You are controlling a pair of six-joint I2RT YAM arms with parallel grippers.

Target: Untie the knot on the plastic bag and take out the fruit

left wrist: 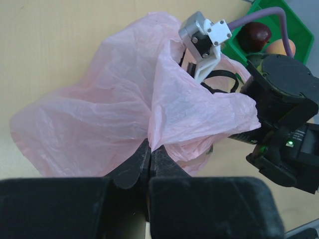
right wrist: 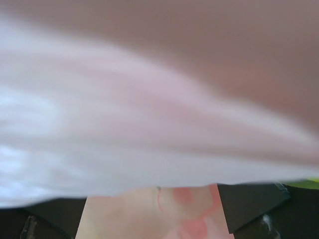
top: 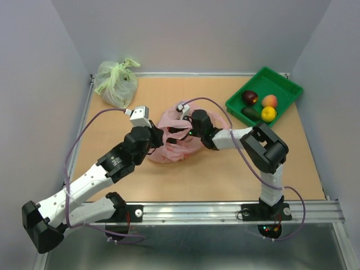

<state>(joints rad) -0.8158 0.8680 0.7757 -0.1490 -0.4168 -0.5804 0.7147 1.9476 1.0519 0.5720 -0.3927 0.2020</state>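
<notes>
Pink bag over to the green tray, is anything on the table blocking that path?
No loose object shows there. Only the right arm lies across the stretch between the plastic bag and the green tray, reaching into the bag.

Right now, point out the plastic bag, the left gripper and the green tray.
plastic bag (left wrist: 94, 119): left wrist view, on its crinkled side.
left gripper (left wrist: 150, 152): left wrist view, between its closed fingertips.
green tray (top: 284, 89): top external view, on its bare floor.

Busy middle, open front right
The plastic bag (top: 169, 151) blocks the middle of the tabletop (top: 225, 174), a green tray (top: 284, 89) the far right corner, a pale green bag (top: 115, 84) the far left; the near right is open.
</notes>
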